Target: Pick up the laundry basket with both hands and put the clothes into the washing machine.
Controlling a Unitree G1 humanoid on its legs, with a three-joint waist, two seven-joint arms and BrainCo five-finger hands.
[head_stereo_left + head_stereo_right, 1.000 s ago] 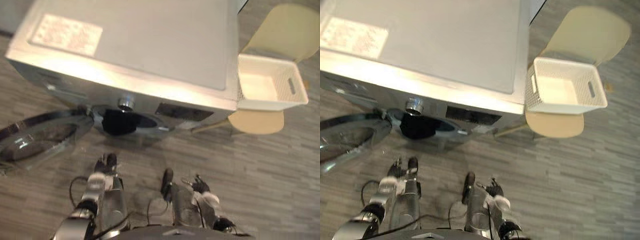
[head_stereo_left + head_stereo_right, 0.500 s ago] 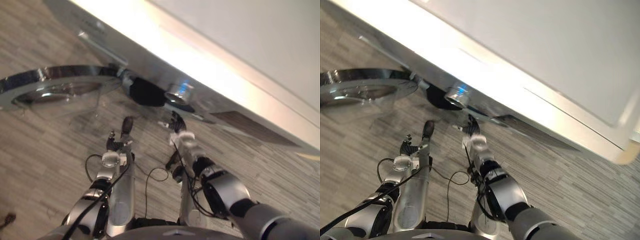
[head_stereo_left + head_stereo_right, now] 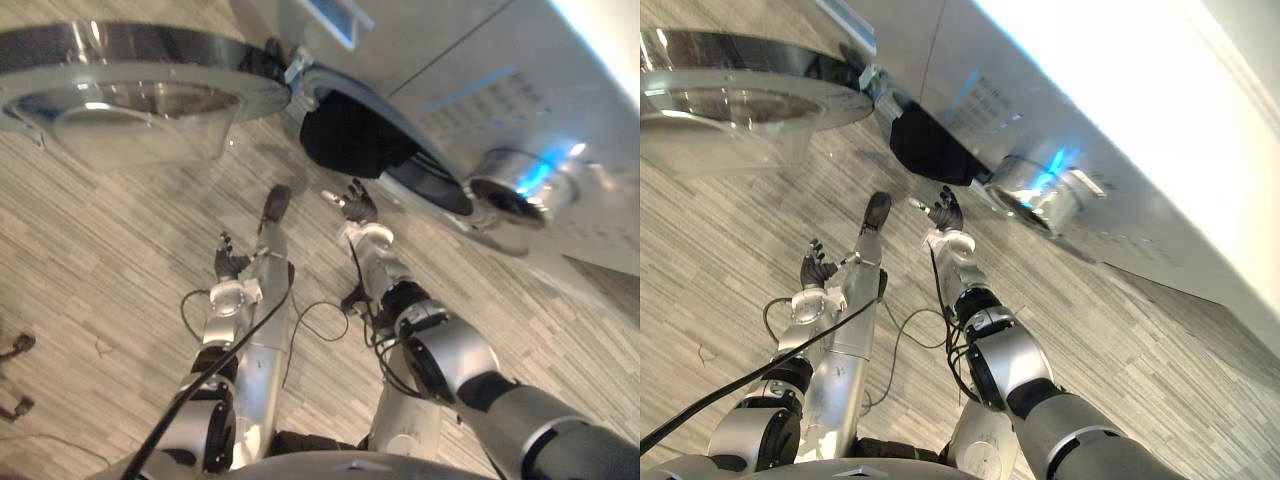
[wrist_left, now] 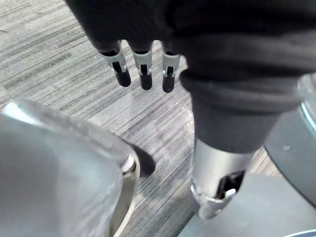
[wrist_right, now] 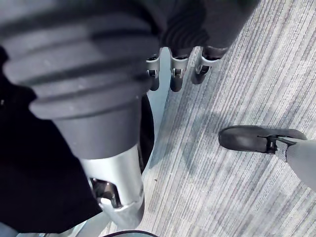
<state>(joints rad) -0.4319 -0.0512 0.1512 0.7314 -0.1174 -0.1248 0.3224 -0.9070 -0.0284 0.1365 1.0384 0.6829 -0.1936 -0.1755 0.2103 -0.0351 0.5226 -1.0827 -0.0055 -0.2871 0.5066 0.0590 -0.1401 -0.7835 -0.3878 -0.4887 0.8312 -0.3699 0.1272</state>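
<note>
Grey plank flooring (image 3: 90,300) is spreading under everything, and nearest to the robot its 2 arms are reaching forward over it. On the left, the left hand (image 3: 230,265) is hanging low above the flooring. In the left wrist view its fingers (image 4: 143,74) are pointing straight down, apart and relaxed, gripping nothing. A little farther and to the right, the right hand (image 3: 355,203) is hovering just in front of the drum mouth. Its fingers (image 5: 176,74) are likewise loose and apart, carrying nothing. Beyond it, a dark bundle of clothes (image 3: 350,140) is bulging at the round opening of the washing machine (image 3: 480,90). The machine's front is slanting across the far right, with 1 lit knob (image 3: 510,185) glowing on it. At the far left the round glass door (image 3: 130,100) is standing wide open.

Judging by this, the loading step is looking close to finished: the clothes are sitting in the opening and both hands are free. The next move is probably calling for the right hand to push the bundle deeper, so that nothing is hanging over the edge when the door is swung shut.

Whether the right hand is touching the clothes is hard to tell. The bundle is hiding the inside of the drum, the machine's top is running out of view, and the dark mass beside the right wrist is too close to read.
</note>
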